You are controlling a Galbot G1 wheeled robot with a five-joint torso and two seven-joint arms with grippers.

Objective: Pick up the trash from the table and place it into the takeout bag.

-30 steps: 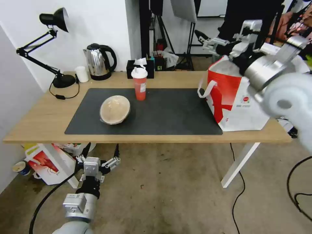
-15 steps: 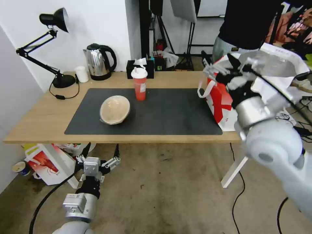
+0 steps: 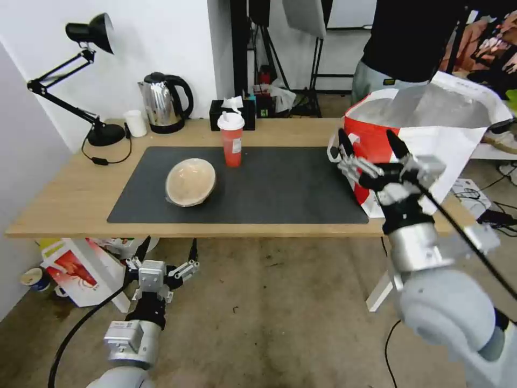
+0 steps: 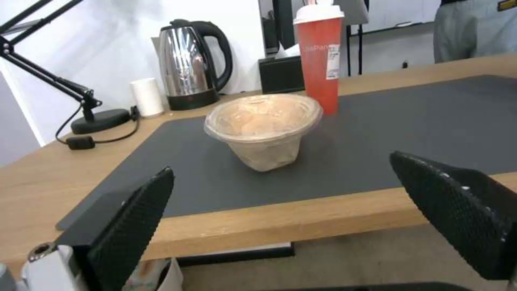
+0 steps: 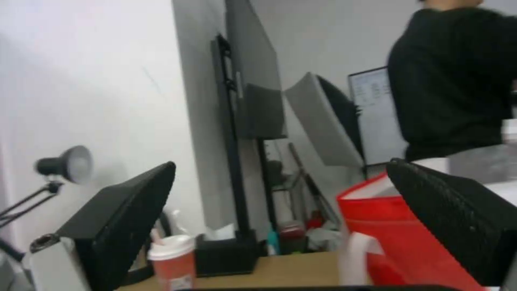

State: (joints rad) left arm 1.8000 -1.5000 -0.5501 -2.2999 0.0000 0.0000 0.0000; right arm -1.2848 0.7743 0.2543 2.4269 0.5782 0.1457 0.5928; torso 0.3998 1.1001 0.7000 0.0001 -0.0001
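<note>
Two pieces of trash, the beige bowl (image 3: 190,181) and the red drink cup (image 3: 231,138), sat uncollected on the worktop (image 3: 64,199) left of the takeout bag (image 3: 425,140), beside which the right gripper (image 3: 370,150) hung, jaws spread and empty, the left gripper (image 3: 167,253) parked below the worktop's edge, jaws spread.

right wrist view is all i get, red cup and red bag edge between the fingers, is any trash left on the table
Observer: Yes. A shallow beige round bowl sits on the dark grey rectangular mat, beside the tall red drink cup with white lid.
Operator: where is my right gripper then
Observer: The right gripper hangs open in front of the large white and red takeout bag, empty.
Operator: and the left one
Observer: The left gripper waits open below the light-wood table's front edge, facing the bowl.
</note>
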